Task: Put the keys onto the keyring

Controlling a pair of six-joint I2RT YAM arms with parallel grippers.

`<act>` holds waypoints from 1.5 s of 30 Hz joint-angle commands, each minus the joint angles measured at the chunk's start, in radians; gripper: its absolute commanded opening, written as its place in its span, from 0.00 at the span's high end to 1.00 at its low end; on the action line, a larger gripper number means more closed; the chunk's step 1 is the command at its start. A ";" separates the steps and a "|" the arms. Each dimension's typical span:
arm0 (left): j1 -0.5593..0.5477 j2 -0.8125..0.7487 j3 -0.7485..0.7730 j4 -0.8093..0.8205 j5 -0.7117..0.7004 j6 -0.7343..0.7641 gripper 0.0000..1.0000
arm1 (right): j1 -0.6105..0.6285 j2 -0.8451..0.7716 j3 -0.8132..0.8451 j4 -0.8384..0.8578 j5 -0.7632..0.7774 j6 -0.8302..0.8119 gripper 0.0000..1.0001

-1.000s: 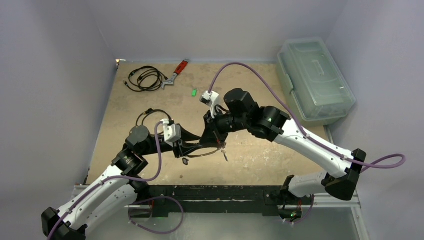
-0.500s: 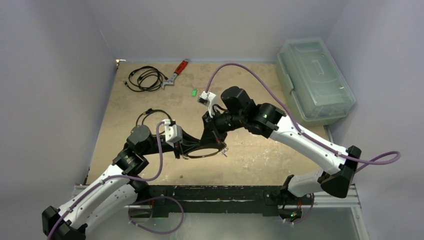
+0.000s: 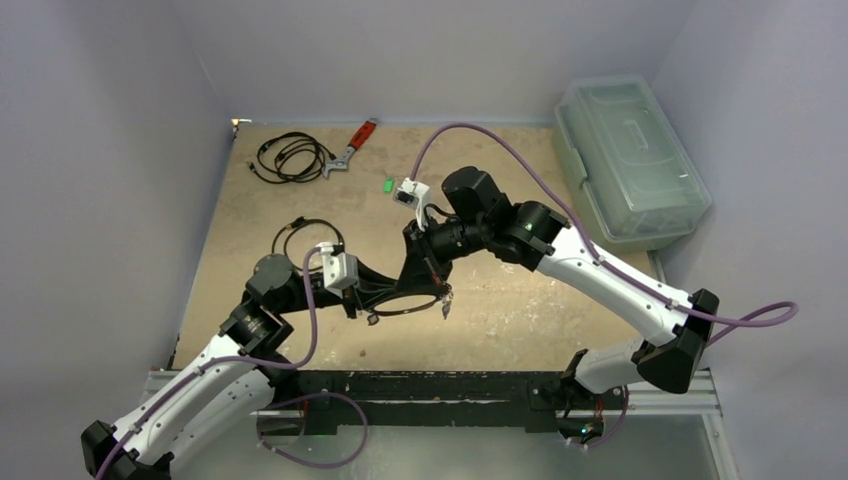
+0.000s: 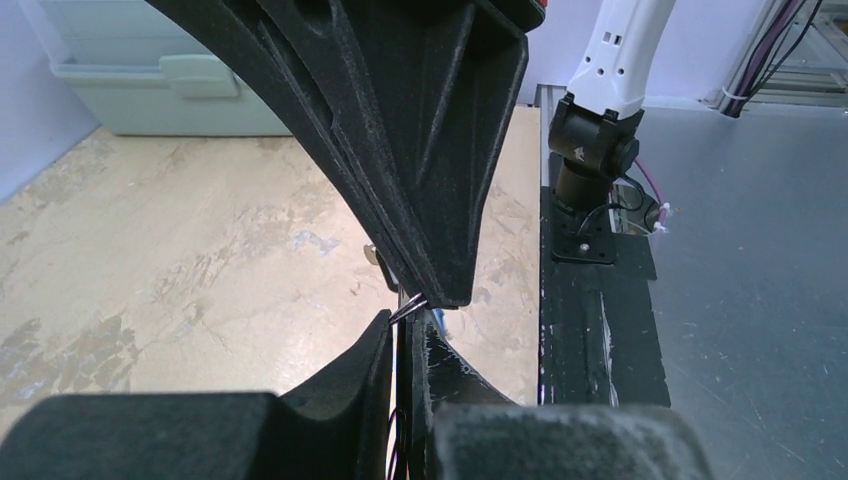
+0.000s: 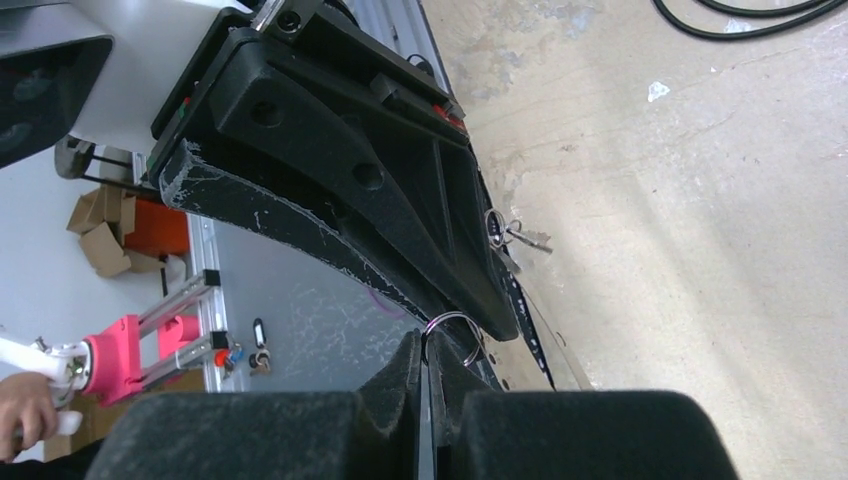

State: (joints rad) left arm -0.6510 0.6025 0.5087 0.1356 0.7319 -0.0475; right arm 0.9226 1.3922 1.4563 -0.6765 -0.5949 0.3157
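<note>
Over the lower middle of the tabletop, the left gripper and the right gripper meet nose to nose. Both have their jaws pressed together: the right pair pinches the keyring, and the left pair seems clamped on its thin wire too, though the crowded wrist views leave that unsure. With two rigid grips on one slim loop, any mismatched pull could bend it or snap it out of one pair. The keys hang at the grippers, so letting go to fetch them could leave the loop swinging.
</note>
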 commanded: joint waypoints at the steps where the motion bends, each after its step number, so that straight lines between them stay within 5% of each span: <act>1: -0.005 -0.018 0.039 0.029 0.035 0.011 1.00 | -0.020 0.014 0.056 0.011 0.007 0.009 0.84; 3: -0.005 -0.018 0.045 0.017 0.035 0.013 1.00 | -0.024 0.012 0.068 0.013 0.013 0.004 0.62; 8: -0.004 -0.014 0.058 -0.001 0.025 0.015 1.00 | -0.037 -0.014 0.090 0.028 0.043 -0.010 0.48; 15: 0.007 -0.015 0.068 0.015 0.009 -0.019 1.00 | -0.038 -0.172 -0.021 0.169 0.119 -0.135 0.46; 25: 0.092 0.011 0.071 0.092 0.056 -0.121 1.00 | -0.034 -0.591 -0.632 0.931 0.178 -0.307 0.46; 30: 0.096 -0.016 0.091 0.006 -0.008 -0.051 1.00 | -0.034 -0.626 -0.714 1.050 0.217 -0.378 0.45; 36: 0.096 -0.099 0.094 -0.080 -0.102 0.043 1.00 | -0.034 -0.545 -0.621 1.023 0.364 -0.244 0.43; 39: 0.096 -0.149 0.063 -0.079 -0.133 0.043 1.00 | -0.034 -0.511 -0.557 0.948 0.317 -0.294 0.46; 45: 0.096 -0.162 0.053 -0.070 -0.141 0.014 1.00 | -0.033 -0.515 -0.705 1.192 0.058 -0.377 0.50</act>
State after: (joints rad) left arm -0.5621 0.4313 0.5583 0.0223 0.6147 -0.0311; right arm 0.8852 0.8810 0.8082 0.3542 -0.3901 -0.0010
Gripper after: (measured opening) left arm 0.056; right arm 0.520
